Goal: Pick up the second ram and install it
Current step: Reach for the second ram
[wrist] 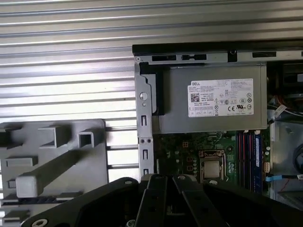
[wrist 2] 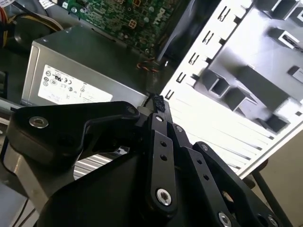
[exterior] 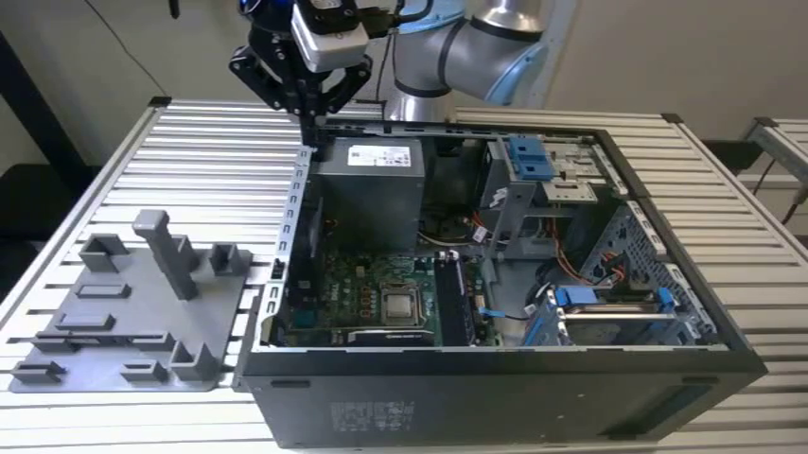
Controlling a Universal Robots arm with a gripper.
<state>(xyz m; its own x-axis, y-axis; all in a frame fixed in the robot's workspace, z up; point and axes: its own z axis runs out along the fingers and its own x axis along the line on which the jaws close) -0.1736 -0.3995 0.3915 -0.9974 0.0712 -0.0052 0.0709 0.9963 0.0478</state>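
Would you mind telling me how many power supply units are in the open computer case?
1. The power supply unit sits in the far corner of the computer case, on the exterior view's left, near the hand. Others could be hidden deeper inside.

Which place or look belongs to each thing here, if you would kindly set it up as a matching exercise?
Things:
1. gripper
2. holder tray
3. power supply
4. CPU

Places or looks:
A. lying on the slatted table, at the exterior view's left of the case
B. sitting on the green motherboard
C. hanging above the case's far corner
D. a grey box with a white label, inside the case

Pairs: 1-C, 2-A, 3-D, 4-B
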